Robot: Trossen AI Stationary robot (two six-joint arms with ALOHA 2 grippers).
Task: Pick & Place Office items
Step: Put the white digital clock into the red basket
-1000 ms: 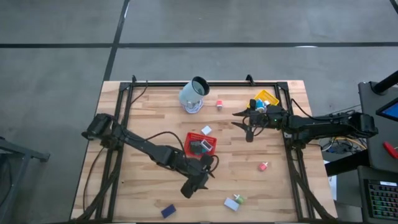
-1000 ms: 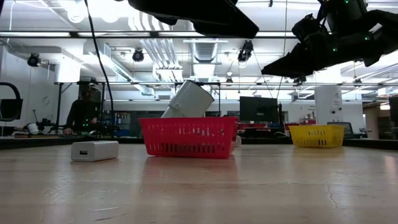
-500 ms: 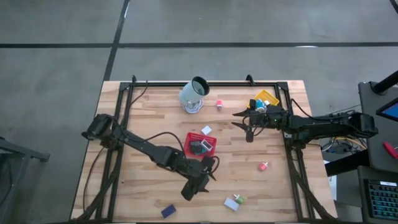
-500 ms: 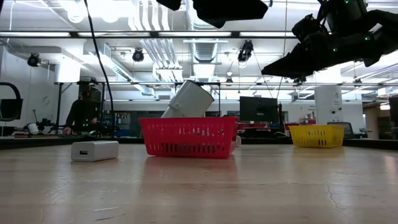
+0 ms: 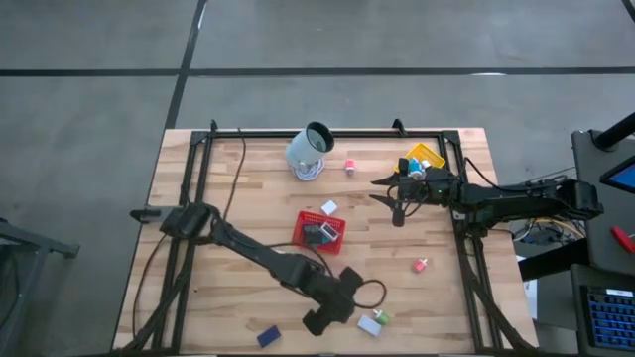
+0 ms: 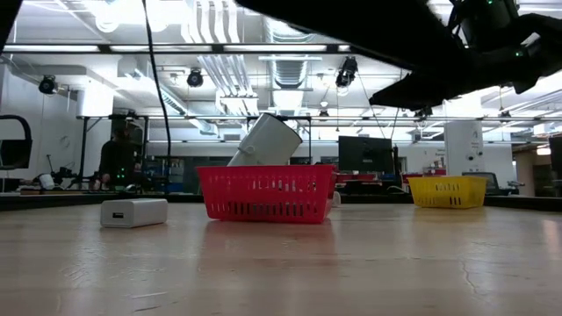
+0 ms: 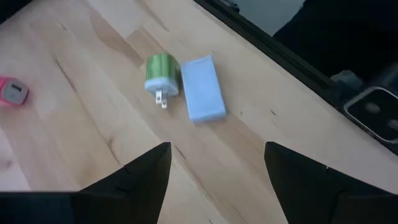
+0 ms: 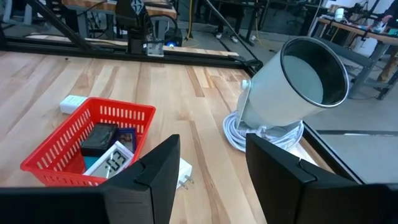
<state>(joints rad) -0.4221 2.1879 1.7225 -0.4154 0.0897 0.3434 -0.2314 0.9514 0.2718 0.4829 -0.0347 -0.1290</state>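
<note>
1. Since the earlier high view, the left arm has swung toward the table's near edge, carrying the left gripper (image 5: 319, 319) away from the red mesh tray (image 5: 319, 230); the right arm has not shifted.
2. Left gripper now hangs over bare wood (image 5: 228, 188) near the front edge, between a dark blue block (image 5: 268, 336) and a pale blue flat rectangle (image 5: 369, 324).
3. Its fingers (image 7: 140, 177) stand apart with nothing between them, wood showing in the gap.
4. Seen from the left wrist, the pale blue rectangle (image 7: 203, 88) lies flat, touching or just beside a green plug block (image 7: 161, 73) whose two prongs point along the table; a pink-red block (image 7: 13, 92) sits well apart from both.
5. From above, the green block (image 5: 382, 316) is just beside the pale rectangle.
6. Right gripper (image 5: 396, 201) hovers above the table near the yellow mesh tray (image 5: 429, 157); its fingers (image 8: 149, 171) are parted and hold nothing.
7. Inside the red tray (image 8: 93, 112) lie a black block (image 8: 99, 138), a dark blue item (image 8: 126, 136) and a white flat piece with dark digits (image 8: 112, 160).
8. A white plug block (image 8: 185, 169) sits just outside the tray, and another white rectangle (image 8: 73, 103) lies beyond it.
9. A pale grey-white cup (image 5: 309, 149) leans tilted on a coiled white cable (image 8: 249, 134).
10. One more pink-red block rests on open wood.
11. In the low view a white block (image 6: 133, 212) lies beside the red tray (image 6: 265, 193), and a person (image 6: 118, 158) stands in the room behind.
</note>
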